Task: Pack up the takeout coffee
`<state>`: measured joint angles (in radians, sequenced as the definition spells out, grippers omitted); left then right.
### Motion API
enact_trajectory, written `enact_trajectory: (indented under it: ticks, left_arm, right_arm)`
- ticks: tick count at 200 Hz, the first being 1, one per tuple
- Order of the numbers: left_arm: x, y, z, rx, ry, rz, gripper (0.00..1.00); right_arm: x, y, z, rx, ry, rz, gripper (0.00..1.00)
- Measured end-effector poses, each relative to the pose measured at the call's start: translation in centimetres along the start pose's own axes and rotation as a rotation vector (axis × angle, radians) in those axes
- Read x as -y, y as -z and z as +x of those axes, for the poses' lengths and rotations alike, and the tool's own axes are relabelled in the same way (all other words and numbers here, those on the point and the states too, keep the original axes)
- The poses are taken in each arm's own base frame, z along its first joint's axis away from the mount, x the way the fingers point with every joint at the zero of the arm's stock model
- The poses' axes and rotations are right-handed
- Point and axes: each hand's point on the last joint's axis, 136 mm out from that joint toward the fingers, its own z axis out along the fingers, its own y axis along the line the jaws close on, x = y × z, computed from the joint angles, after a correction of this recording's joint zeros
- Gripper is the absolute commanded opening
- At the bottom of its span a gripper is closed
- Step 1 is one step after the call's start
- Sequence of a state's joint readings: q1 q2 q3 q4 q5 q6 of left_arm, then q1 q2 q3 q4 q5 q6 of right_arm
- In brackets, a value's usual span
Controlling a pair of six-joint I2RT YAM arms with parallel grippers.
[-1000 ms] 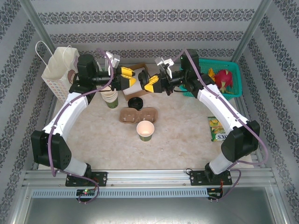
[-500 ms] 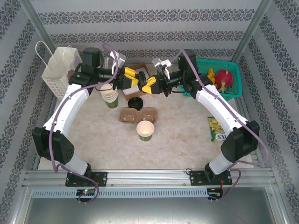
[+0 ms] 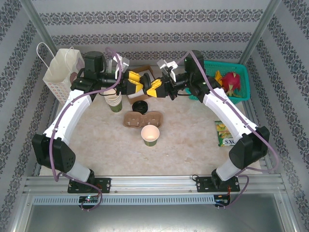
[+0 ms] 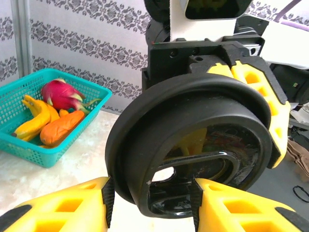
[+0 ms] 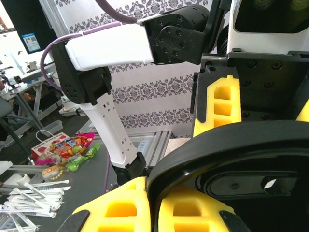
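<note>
Looking at far bench, we see | left gripper closing on black lid | right gripper pinching its rim

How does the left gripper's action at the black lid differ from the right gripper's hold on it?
The left gripper is still closing on the black lid, jaws well apart. The right gripper pinches only the lid's thin rim, jaws almost closed. In the top view the left gripper reaches the lid from the left, and the right gripper from the right. Only the right gripper holds the lid, raised in the air.
</note>
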<state>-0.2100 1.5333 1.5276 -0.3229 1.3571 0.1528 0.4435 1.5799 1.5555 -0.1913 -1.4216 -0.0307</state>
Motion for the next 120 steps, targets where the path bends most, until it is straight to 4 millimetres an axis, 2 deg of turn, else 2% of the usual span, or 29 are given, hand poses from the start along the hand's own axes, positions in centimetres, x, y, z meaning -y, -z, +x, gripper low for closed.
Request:
enact_trajectory:
  ticks: [100,120]
  left_arm:
    - [0.4,0.0,-0.7,0.018,-0.017,0.025,0.43]
    - [0.3,0.0,-1.1,0.027,-0.029,0.022,0.37]
  right_arm:
    - [-1.1,-0.4,-0.2,-0.001,0.022,-0.037,0.00]
    - [-1.4,-0.3,-0.2,0.000,0.036,-0.041,0.00]
